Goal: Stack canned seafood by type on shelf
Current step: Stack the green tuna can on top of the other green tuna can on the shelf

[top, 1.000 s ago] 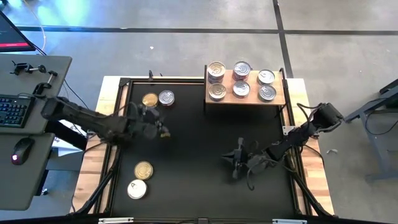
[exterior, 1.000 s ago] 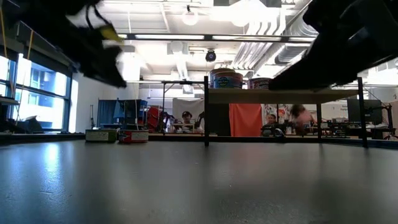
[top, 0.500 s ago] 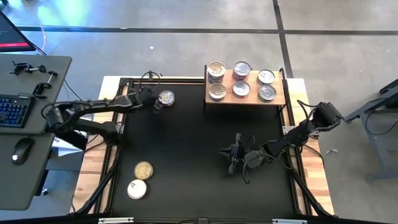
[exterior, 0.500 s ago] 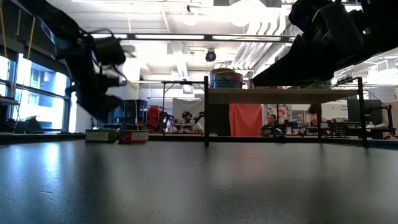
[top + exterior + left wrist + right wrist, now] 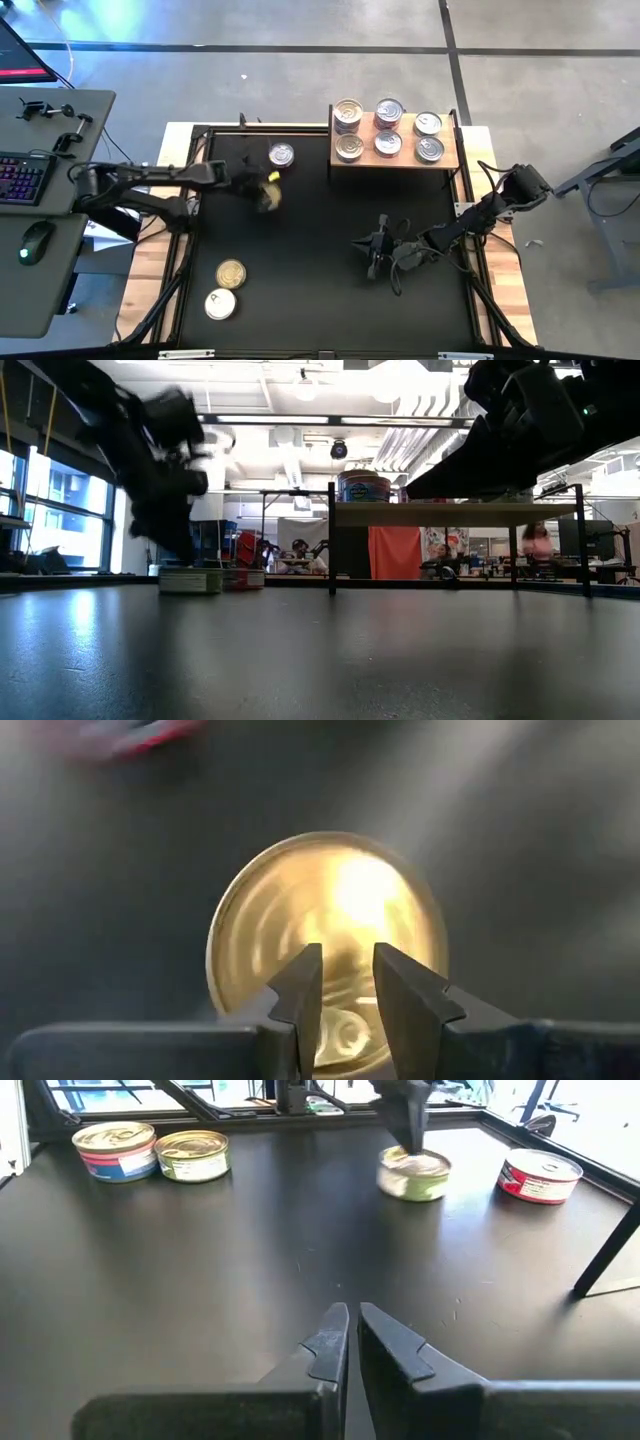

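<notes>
Shows a gold-topped tin (image 5: 325,935) flat on the black table, left of the shelf (image 5: 408,161) and a little nearer the front edge, directly under the left gripper (image 5: 340,970). Cannot be told whether that gripper is spread or already pinching. Reads as a short round can with a bright ringed lid, a pull tab at one side and a green-labelled wall. Likely rigid, dense for its size and smooth-walled, so prone to slipping: best taken across the wall at opposite sides, low and level, not by the tab. Leaves a silver-topped tin (image 5: 282,154) just left of the shelf, red-labelled, and two more tins (image 5: 226,288) well away toward the front-left corner. Carries six tin positions on the light-wood shelf itself, the far-left one apparently doubled. Keeps the right gripper (image 5: 350,1330) waiting in front of the shelf, pressed together and holding nothing.
</notes>
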You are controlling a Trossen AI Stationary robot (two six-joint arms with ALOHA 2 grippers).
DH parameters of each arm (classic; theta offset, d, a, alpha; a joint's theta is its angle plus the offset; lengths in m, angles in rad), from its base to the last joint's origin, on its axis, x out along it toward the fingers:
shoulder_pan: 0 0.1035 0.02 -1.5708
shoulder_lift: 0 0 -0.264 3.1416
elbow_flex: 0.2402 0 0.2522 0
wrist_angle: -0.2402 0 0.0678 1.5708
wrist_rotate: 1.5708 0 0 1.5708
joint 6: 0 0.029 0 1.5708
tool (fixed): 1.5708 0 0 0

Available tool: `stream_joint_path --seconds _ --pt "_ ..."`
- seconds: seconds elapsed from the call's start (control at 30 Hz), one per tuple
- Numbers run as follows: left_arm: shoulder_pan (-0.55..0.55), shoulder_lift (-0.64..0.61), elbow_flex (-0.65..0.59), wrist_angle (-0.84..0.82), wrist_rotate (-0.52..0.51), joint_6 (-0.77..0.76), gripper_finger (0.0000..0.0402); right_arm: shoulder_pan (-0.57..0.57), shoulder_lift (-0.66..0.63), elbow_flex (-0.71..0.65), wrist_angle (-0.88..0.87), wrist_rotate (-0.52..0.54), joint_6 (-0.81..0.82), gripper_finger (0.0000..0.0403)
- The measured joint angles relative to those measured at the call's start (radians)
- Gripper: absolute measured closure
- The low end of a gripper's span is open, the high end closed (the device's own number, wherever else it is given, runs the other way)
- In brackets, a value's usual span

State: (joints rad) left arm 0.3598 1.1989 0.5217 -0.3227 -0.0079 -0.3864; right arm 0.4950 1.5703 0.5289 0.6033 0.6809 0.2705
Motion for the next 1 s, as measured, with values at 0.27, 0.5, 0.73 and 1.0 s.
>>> stream_joint_path --seconds 0.27,0.5,0.73,1.0 --pt "-0.302 -0.026 0.003 0.029 -0.121 0.218 0.0318 0.0 0.0 0.0 0.001 0.0 0.012 0.0387" --pt "-0.327 0.146 0.01 0.086 -0.222 -0.134 0.033 -0.003 0.0 0.0 0.007 0.007 0.007 0.0387" --pt "-0.407 0.169 0.002 0.517 0.037 -0.034 0.0339 -0.006 0.0 0.0 0.007 0.008 0.009 0.0387" --pt "-0.597 0.181 0.004 0.642 0.071 0.605 0.0339 -0.006 0.0 0.0 0.008 0.008 0.01 0.0387"
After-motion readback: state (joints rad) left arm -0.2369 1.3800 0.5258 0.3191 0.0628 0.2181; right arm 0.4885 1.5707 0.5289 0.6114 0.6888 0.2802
